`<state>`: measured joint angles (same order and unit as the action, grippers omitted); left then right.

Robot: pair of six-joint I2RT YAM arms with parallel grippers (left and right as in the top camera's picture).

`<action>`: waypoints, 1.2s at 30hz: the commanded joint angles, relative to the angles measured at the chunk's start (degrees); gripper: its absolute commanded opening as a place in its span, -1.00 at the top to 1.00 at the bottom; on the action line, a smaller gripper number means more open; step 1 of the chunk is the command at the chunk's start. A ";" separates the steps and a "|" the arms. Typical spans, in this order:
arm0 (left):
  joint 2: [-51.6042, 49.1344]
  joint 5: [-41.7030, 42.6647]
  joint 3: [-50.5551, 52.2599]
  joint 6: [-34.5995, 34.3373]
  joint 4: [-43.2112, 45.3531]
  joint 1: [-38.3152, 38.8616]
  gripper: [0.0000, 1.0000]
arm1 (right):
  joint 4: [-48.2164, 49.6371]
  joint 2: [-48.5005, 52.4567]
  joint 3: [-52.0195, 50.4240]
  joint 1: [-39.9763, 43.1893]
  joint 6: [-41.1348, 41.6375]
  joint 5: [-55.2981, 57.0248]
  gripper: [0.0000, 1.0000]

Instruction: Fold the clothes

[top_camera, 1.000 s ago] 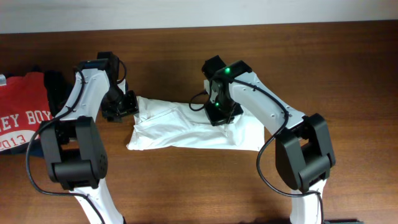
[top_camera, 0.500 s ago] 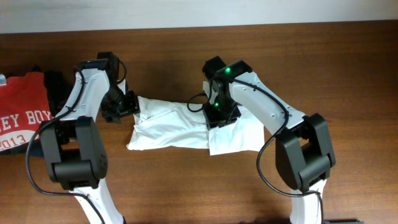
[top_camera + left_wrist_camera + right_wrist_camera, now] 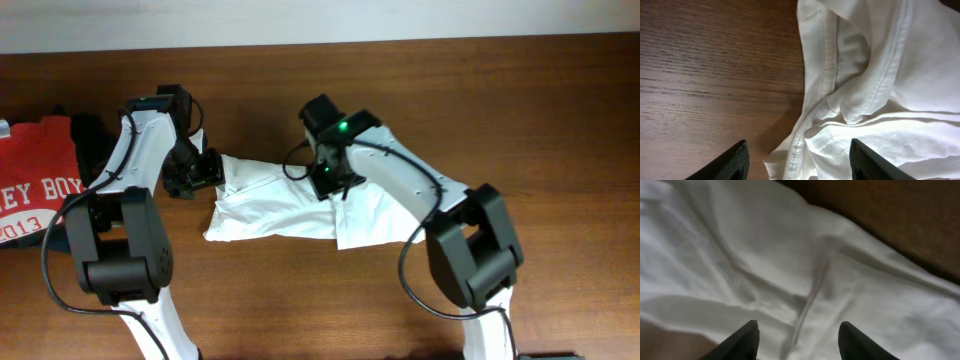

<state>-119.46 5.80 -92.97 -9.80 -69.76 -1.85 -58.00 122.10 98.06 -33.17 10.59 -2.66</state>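
Where the white T-shirt [image 3: 285, 205] lies, near the middle of the wooden table [image 3: 550, 110], it is bunched into a long, wrinkled band running left to right. Its right-hand part sits a little lower than the rest, with a squared corner toward the near edge. Seams and a stitched hem show along its left end, where the cloth is doubled over on itself in soft ridges.

The left gripper [image 3: 205, 170] sits at that left end, low over the hem. Seen from its wrist, its two dark fingers [image 3: 737, 160] stand well apart, one over bare wood and the other over white cloth, with the shirt's edge between them and nothing pinched. The right gripper [image 3: 325, 180] hangs over the upper middle of the shirt. Its own camera shows its jaws spread as well, with only creased white fabric below and between them, not clamped.

Off at the table's left edge, well apart from the white shirt, lies a red T-shirt [image 3: 35, 195] with white lettering, and something dark [image 3: 85, 135] is just beside it.
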 commanded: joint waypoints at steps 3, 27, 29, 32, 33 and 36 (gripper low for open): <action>1.49 0.44 0.20 1.16 -0.33 -0.20 -0.27 | 1.51 3.89 0.39 -0.20 3.26 4.90 -0.04; 1.49 0.42 0.20 1.16 -0.13 -0.20 -0.27 | -3.32 3.76 7.91 2.21 3.23 -1.49 0.81; 1.49 0.42 0.20 1.14 0.07 -0.20 -0.27 | -4.44 3.87 7.91 1.68 3.23 -1.68 0.38; 1.49 0.42 0.20 1.14 0.13 -0.20 -0.27 | -6.75 3.43 8.15 2.19 0.46 0.20 0.27; 1.49 0.44 0.20 1.16 0.13 -0.20 -0.28 | -8.52 2.75 8.44 2.82 0.94 1.77 0.36; 1.49 0.42 0.20 1.16 0.15 -0.20 -0.28 | -15.32 -0.70 8.79 6.69 7.37 9.25 0.47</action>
<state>-119.46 5.82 -92.97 -9.80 -69.60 -1.85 -70.54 125.80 105.49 -30.00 13.63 -0.01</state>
